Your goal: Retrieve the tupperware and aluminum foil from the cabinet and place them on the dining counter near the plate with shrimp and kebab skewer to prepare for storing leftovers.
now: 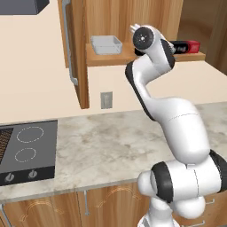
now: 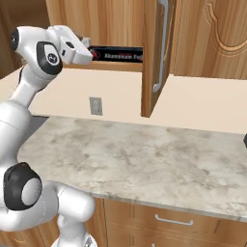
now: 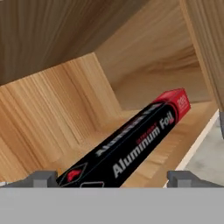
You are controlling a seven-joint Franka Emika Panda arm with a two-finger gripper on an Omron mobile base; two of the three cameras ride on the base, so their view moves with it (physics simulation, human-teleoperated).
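The robot's two-finger gripper (image 3: 113, 178) is reaching into the open cabinet (image 1: 133, 17) with its jaws spread wide, one dark fingertip (image 3: 41, 178) on each side of the aluminum foil (image 3: 131, 146). In the hand view the near end of the box is lying between the tips, which are not pressing on it. The black box with its red far end and white lettering is lying flat on the wooden cabinet shelf (image 3: 166, 153), running lengthwise along it.

In the right base view the hand is sitting at the left end of the foil box, which is stretching rightward along the shelf toward the open cabinet door (image 2: 155, 58) with its long silver bar handle (image 2: 161, 46).

In the left base view the tupperware (image 1: 106, 44), a shallow pale container, is sitting on the same shelf, to the left of the arm and well apart from the foil.

Below the cabinet, a marbled worktop (image 1: 111, 150) is running across the scene, with a black cooktop (image 1: 26, 153) at its left end and a wall outlet (image 1: 106, 100) above it.
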